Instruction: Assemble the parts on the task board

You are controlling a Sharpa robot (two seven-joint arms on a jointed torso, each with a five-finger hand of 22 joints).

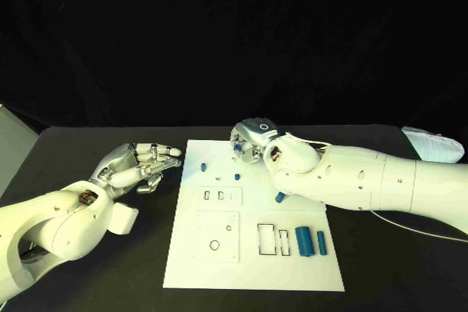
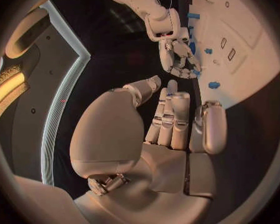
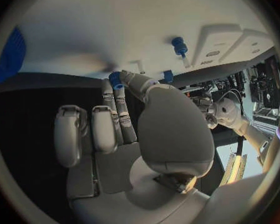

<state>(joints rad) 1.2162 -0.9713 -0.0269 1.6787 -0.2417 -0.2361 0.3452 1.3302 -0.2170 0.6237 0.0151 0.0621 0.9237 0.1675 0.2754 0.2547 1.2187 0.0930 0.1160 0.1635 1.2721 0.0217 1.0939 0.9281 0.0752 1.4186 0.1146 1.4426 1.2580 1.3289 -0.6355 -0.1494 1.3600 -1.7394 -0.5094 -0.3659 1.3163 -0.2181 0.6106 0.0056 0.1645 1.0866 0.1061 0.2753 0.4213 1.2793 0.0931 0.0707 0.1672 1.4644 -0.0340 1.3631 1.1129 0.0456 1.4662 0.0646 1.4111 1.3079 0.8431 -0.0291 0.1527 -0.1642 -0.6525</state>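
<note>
The white task board lies in the middle of the black table. My right hand hovers over the board's far edge and pinches a small blue part between thumb and a fingertip. The left wrist view shows that hand from across the board. My left hand floats just left of the board, fingers apart, holding nothing. Small blue pegs stand on the board's far half. A third blue piece lies beside my right forearm.
Two blue cylinders lie side by side at the board's near right, next to rectangular slots. A square plate with holes sits at the near left. A grey panel stands at the table's left edge.
</note>
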